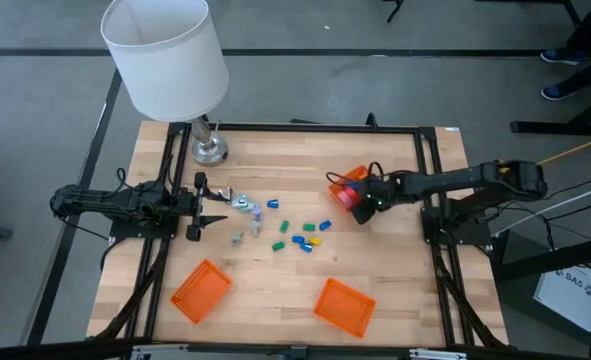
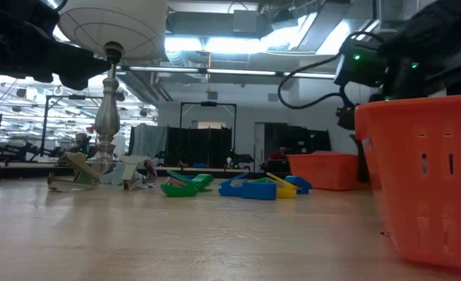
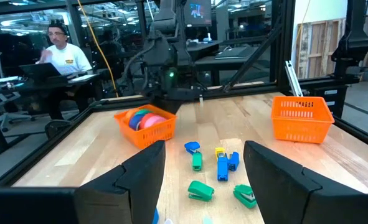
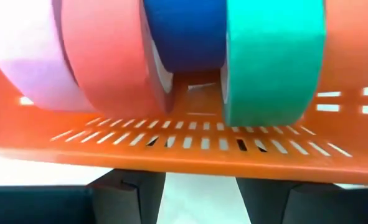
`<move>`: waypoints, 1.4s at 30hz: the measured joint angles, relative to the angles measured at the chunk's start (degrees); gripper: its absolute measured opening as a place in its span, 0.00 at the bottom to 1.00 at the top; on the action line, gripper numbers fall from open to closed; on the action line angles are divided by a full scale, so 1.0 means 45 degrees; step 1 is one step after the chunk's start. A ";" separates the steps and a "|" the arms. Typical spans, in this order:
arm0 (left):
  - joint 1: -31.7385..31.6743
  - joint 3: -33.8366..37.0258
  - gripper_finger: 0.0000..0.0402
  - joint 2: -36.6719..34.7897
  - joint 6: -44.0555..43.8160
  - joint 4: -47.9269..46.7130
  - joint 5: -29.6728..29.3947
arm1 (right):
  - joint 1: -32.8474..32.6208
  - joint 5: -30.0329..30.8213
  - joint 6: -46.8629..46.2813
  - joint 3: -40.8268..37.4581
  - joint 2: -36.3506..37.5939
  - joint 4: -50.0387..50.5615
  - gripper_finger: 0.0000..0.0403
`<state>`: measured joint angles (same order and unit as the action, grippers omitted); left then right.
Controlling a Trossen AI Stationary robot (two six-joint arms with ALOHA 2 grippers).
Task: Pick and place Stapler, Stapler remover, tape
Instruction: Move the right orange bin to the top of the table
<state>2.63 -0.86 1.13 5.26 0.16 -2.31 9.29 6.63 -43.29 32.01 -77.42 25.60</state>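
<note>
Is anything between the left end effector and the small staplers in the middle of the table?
Yes. The left end effector stands open at the table's left; light blue, lavender and grey stapler removers lie before the staplers. The right end effector is at the tape basket.

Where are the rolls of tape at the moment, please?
In the high view, the tape rolls stand in the orange basket on the table's right side, at the right gripper.
</note>
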 joint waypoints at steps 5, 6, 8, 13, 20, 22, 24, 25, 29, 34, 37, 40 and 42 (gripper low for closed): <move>0.0000 0.0005 0.54 -0.0002 0.0000 0.0000 0.0005 | 0.0636 0.1403 0.1082 0.0606 -0.0867 -0.0759 0.45; 0.0000 0.0001 0.54 -0.0004 0.0000 0.0000 0.0000 | 0.0745 0.1610 0.1398 0.0797 -0.1048 -0.0838 0.45; 0.0000 0.0001 0.54 -0.0005 0.0000 0.0000 0.0004 | 0.0917 0.1846 0.2016 0.1281 -0.1412 -0.0900 0.45; 0.0000 0.0000 0.54 -0.0002 0.0000 0.0000 0.0005 | 0.1116 0.1970 0.3449 0.2716 -0.2473 -0.0943 0.45; 0.0000 0.0002 0.53 0.0000 0.0000 -0.0002 0.0002 | 0.1392 0.1974 0.5101 0.4659 -0.3757 -0.0643 0.45; 0.0000 0.0004 0.54 0.0000 0.0000 0.0000 0.0004 | 0.1392 0.1977 0.5111 0.5072 -0.3780 -0.0264 0.45; 0.0000 0.0000 0.54 0.0000 0.0000 -0.0005 0.0000 | 0.1290 0.2000 0.5154 0.5449 -0.3747 0.0217 0.45; 0.0000 0.0002 0.54 -0.0002 0.0000 0.0000 0.0002 | 0.1203 0.2008 0.5139 0.5595 -0.3685 0.0508 0.45; 0.0000 0.0003 0.53 0.0000 0.0000 0.0000 0.0002 | 0.0628 0.2387 0.4697 0.5945 -0.3406 0.1406 0.45; 0.0000 0.0005 0.54 -0.0001 0.0000 0.0000 0.0001 | -0.0325 0.2559 0.3884 0.5993 -0.3232 0.2065 0.45; 0.0000 0.0001 0.54 -0.0001 0.0000 0.0000 0.0005 | -0.0972 0.2210 0.3510 0.5959 -0.3254 0.2174 0.45; 0.0000 0.0004 0.53 0.0000 0.0000 0.0000 0.0004 | -0.1382 0.2178 0.3377 0.5930 -0.3469 0.2182 0.45; 0.0000 0.0000 0.54 -0.0002 0.0000 0.0000 0.0002 | -0.1493 0.2183 0.3379 0.5930 -0.3726 0.1969 0.45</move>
<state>2.63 -0.86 1.11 5.26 0.16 -2.30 2.57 16.45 -28.09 58.70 -94.19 34.46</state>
